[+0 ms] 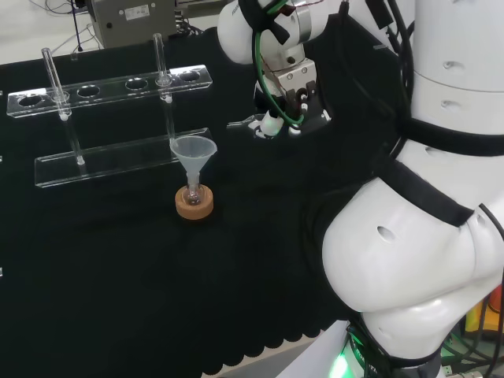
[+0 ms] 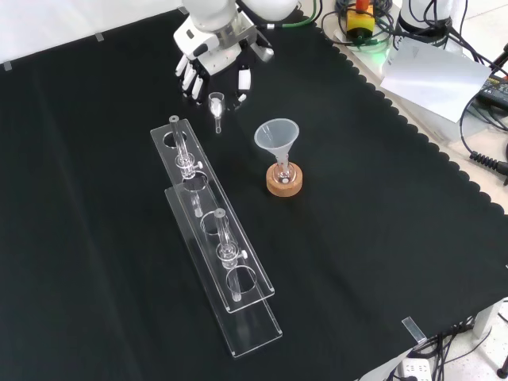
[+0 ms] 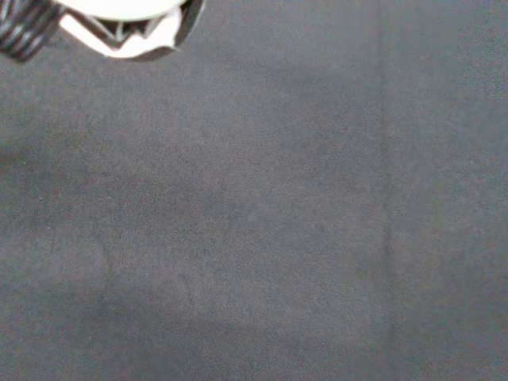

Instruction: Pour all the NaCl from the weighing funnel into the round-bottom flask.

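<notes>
A small clear weighing funnel (image 2: 216, 105) is held above the black cloth; the head view has it as a faint clear piece (image 1: 239, 124). The hand (image 2: 213, 62) hangs just above and behind it, fingers (image 2: 189, 81) pointing down and holding it. In the head view the hand (image 1: 288, 101) is right of the weighing funnel. A small round-bottom flask (image 2: 284, 172) sits on a cork ring (image 2: 284, 186) with a clear plastic funnel (image 2: 276, 136) in its neck. The head view shows that funnel (image 1: 193, 150), flask (image 1: 193, 193) and cork ring (image 1: 194, 207) left of and nearer than the hand. What the weighing funnel holds I cannot make out.
A clear two-tier tube rack (image 2: 216, 252) with upright glass tubes lies left of the flask in the front view; in the head view the rack (image 1: 110, 88) stands behind the flask. The wrist view has bare black cloth (image 3: 262, 222). The arm's white links (image 1: 425, 236) rise at the head view's right.
</notes>
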Controlling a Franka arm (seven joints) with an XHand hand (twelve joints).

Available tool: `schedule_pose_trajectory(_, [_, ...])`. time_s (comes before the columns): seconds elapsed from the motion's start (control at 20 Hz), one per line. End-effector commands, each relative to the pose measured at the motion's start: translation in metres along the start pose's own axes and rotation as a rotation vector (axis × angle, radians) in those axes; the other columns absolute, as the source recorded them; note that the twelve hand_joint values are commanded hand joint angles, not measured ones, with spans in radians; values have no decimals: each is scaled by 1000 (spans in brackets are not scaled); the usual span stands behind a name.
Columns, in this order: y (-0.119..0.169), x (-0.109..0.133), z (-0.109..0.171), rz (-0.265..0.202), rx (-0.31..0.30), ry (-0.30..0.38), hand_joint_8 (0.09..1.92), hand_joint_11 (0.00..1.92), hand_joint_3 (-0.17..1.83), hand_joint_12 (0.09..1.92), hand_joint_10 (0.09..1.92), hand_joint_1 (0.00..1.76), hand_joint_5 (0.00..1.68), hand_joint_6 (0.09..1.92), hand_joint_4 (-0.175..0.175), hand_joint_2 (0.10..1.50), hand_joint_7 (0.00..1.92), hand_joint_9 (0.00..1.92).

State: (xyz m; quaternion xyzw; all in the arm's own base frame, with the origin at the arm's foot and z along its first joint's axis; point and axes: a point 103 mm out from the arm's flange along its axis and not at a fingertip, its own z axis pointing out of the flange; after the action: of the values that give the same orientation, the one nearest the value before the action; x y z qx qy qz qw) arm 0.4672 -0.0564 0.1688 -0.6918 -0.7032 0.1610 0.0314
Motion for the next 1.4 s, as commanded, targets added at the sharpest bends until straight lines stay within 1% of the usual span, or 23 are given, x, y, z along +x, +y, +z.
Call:
schedule_pose_trajectory(0.05, [-27, 0, -14, 13, -3, -37, 634, 634, 877, 1198, 460, 1107, 1166, 967, 175, 594, 650, 927])
schedule_pose_trajectory(0.3, [-39, 4, -26, 30, 1, -65, 634, 636, 878, 1196, 459, 1107, 1166, 968, 175, 593, 649, 928])
schedule_pose_trajectory(0.45, [-46, 7, -34, 28, 1, -77, 633, 637, 879, 1196, 458, 1107, 1166, 969, 175, 593, 649, 929])
schedule_pose_trajectory(0.9, [-72, 21, -61, 26, -27, -106, 632, 639, 881, 1193, 455, 1107, 1166, 971, 175, 592, 649, 932])
schedule_pose_trajectory(1.15, [-86, 28, -70, 22, -34, -122, 632, 640, 883, 1192, 454, 1107, 1165, 973, 175, 592, 649, 935])
schedule_pose_trajectory(1.4, [-99, 38, -73, 28, -22, -135, 632, 642, 884, 1190, 452, 1107, 1165, 974, 175, 591, 653, 938])
